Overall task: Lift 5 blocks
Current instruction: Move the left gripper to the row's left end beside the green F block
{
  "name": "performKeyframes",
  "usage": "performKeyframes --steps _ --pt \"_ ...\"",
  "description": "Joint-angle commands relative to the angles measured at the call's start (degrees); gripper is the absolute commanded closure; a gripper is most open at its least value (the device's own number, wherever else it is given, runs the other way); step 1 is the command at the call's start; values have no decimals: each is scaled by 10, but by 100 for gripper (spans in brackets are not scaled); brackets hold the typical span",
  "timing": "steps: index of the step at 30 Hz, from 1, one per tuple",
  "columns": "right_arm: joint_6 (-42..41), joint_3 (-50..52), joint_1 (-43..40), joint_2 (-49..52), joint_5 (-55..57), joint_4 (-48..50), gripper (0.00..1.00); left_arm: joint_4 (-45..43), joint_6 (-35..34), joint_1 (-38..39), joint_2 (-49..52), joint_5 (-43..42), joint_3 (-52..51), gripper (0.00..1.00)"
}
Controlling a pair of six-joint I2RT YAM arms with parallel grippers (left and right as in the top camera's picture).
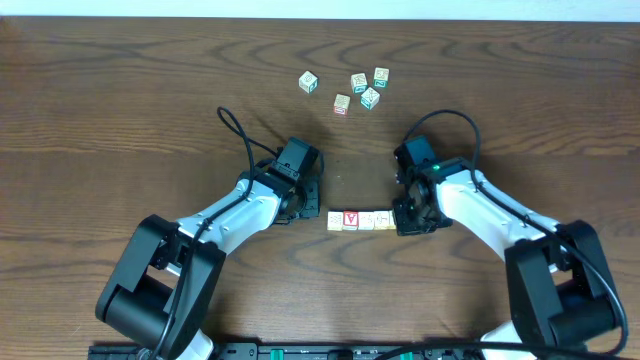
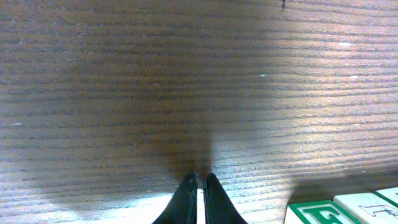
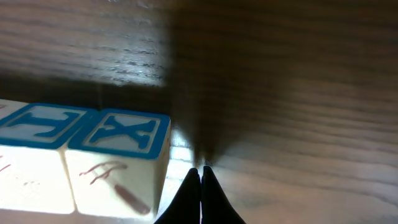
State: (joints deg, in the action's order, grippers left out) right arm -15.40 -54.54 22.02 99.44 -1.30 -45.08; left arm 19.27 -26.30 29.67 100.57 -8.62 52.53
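A short row of several pale blocks point(image 1: 358, 220) lies on the table between my two grippers; one shows a red letter point(image 1: 350, 219). My left gripper point(image 1: 314, 212) sits just off the row's left end, shut and empty. In the left wrist view its fingertips point(image 2: 200, 177) rest low over bare wood, and the end block point(image 2: 320, 213), green-printed on its side, is off to the right. My right gripper point(image 1: 406, 220) is at the row's right end, shut and empty. In the right wrist view point(image 3: 201, 169) the end block point(image 3: 118, 165), with a blue X, stands just left of it.
Several loose cubes lie at the back of the table: one alone point(image 1: 308, 81) and a cluster with teal and green prints point(image 1: 365, 88) plus a pinkish one point(image 1: 342, 103). Both arms' cables arch above the wrists. The table's front edge is near the arm bases.
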Motion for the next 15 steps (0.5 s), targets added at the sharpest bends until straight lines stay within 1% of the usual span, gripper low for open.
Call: performKeyframes --steps 1,4,8,15 --pt "9 3 -4 21 -5 7 99 8 31 16 21 1 -18 93" --pt "9 3 -3 34 -7 13 99 7 45 33 21 1 -18 92" --pt "20 3 -2 38 -26 19 99 2 47 48 21 3 -18 92" --pt "38 3 -2 38 -57 32 99 -4 46 50 21 3 -18 93"
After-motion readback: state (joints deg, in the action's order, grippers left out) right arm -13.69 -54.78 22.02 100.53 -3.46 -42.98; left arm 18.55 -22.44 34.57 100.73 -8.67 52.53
